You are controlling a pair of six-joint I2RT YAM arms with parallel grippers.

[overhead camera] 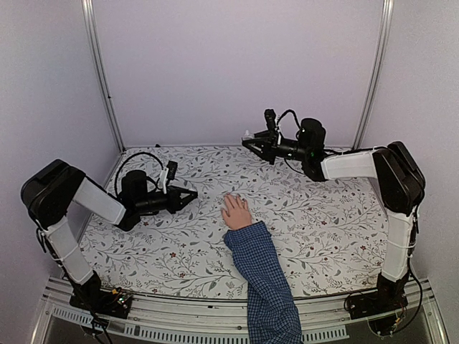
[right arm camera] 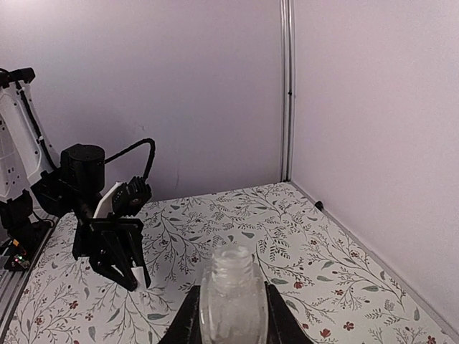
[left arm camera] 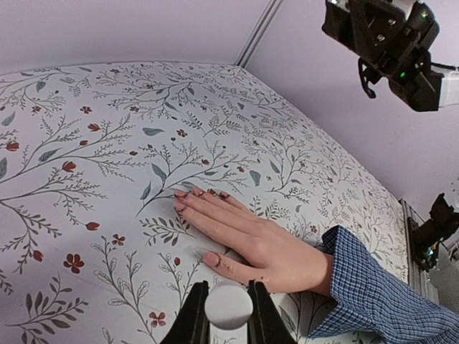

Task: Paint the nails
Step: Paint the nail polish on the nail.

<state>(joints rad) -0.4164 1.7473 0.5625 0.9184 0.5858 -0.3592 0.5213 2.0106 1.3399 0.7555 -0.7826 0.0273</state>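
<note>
A pale hand (overhead camera: 235,212) in a blue checked sleeve (overhead camera: 262,272) lies flat, palm down, mid-table. In the left wrist view its nails (left arm camera: 195,193) look pinkish with dark red smears at the edges; the thumbnail (left arm camera: 213,259) is closest to me. My left gripper (overhead camera: 191,196) (left arm camera: 228,288) is shut on a round whitish cap (left arm camera: 228,305), just short of the thumb and low over the cloth. My right gripper (overhead camera: 247,139) (right arm camera: 233,292) is shut on a clear, open-necked glass bottle (right arm camera: 233,297), held upright above the table's far middle.
The table carries a white floral cloth (overhead camera: 315,215). Purple walls and metal corner posts (overhead camera: 102,72) close the back and sides. The left gripper (right arm camera: 138,279) shows in the right wrist view, and the right arm (left arm camera: 391,39) hangs high in the left wrist view.
</note>
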